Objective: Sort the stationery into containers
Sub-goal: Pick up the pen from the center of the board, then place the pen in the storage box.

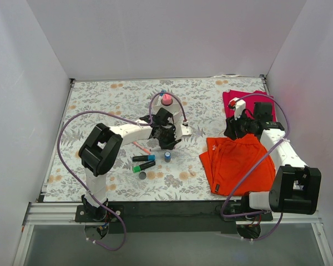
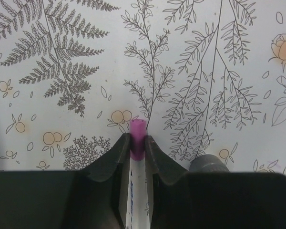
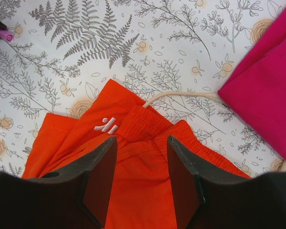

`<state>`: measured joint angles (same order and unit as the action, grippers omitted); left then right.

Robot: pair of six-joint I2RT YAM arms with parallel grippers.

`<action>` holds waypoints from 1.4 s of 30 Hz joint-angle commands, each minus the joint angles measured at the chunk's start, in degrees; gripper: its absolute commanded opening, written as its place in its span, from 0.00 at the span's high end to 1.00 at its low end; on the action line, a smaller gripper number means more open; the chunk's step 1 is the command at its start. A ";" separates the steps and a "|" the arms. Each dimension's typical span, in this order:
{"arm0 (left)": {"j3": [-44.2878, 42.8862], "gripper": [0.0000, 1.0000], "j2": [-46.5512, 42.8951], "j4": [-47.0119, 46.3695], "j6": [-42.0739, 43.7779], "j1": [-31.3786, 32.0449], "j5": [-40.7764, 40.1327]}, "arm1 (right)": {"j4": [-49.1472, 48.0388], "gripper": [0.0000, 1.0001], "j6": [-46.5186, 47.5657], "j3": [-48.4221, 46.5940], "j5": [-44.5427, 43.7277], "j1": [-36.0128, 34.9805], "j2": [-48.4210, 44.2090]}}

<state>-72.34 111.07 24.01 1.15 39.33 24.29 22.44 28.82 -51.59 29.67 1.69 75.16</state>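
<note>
White walls box in a floral bench. From above, the left hand (image 1: 167, 138) reaches low near the bench's middle. Markers (image 1: 144, 161) and a cylinder (image 1: 167, 156) lie just toward the near edge, and a careless sweep could set the cylinder rolling. We cannot make out the bowl. At the left wrist, the fingers (image 2: 117, 157) pinch a white pen (image 2: 137, 143) near its purple-capped end, so it may pivot or slip on lifting. At the right wrist, the right hand (image 3: 142, 140) hangs open over the orange cloth (image 3: 62, 136) by the right edge; dipping would snag it.
</note>
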 commanded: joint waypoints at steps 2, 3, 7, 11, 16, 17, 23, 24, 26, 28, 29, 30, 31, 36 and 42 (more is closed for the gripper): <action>-6.91 1.00 -5.33 3.94 0.35 -0.31 2.51 | -0.99 0.46 -0.51 -3.68 -1.98 -0.11 1.39; -9.03 1.00 -5.86 3.59 -0.18 -0.48 3.82 | -0.56 0.46 -0.52 -4.47 -2.77 -0.11 1.83; -19.31 1.00 -7.09 4.11 -0.80 -1.80 7.59 | 3.39 0.46 -0.70 -9.56 -4.79 -0.11 3.59; -27.41 1.00 -8.58 0.88 -8.07 -5.05 11.21 | 5.51 0.46 0.27 -12.73 -6.73 -0.11 5.79; -19.01 1.00 -14.37 -28.69 -32.89 -14.87 11.31 | 5.60 0.46 -0.43 -14.50 -9.80 -0.11 8.60; -15.24 1.00 -15.87 -35.37 -36.10 -16.12 8.78 | 5.51 0.47 -0.60 -14.76 -10.07 -0.11 9.30; -1.85 1.00 -15.19 -68.47 -42.71 -20.70 1.02 | 5.60 0.47 -2.01 -17.75 -13.06 -0.11 11.94; -1.67 1.00 -12.83 -71.18 -43.59 -21.22 1.28 | 5.60 0.47 -2.27 -18.54 -13.93 -0.20 12.29; -0.18 1.00 -10.62 -74.88 -44.99 -21.49 1.37 | 5.86 0.47 -3.24 -19.42 -14.72 -0.20 13.08; 0.00 1.00 -7.29 -78.84 -46.14 -21.49 0.85 | 6.65 0.46 -3.15 -20.56 -15.08 -0.37 13.44; -0.09 1.00 -6.22 -80.51 -46.84 -21.58 0.58 | 6.92 0.47 -2.89 -20.83 -15.60 -0.38 13.87; -0.17 1.00 -5.26 -81.13 -47.11 -21.58 -0.20 | 7.62 0.47 -2.72 -21.18 -15.87 -0.46 13.97; -0.26 1.00 -3.51 -81.75 -47.29 -21.66 -0.56 | 7.97 0.47 -2.63 -21.70 -16.13 -0.46 14.05; -1.40 1.00 0.64 -84.21 -48.25 -22.98 -1.53 | 9.55 0.47 -2.54 -22.23 -16.66 -0.55 14.23; -2.28 1.00 5.56 -84.65 -48.96 -23.51 -0.30 | 9.64 0.47 -2.71 -22.06 -16.49 -0.73 14.40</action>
<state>-72.84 115.26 -57.52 -46.85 16.27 24.21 31.35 26.74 -71.37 13.39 1.32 89.30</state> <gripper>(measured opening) 0.150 0.533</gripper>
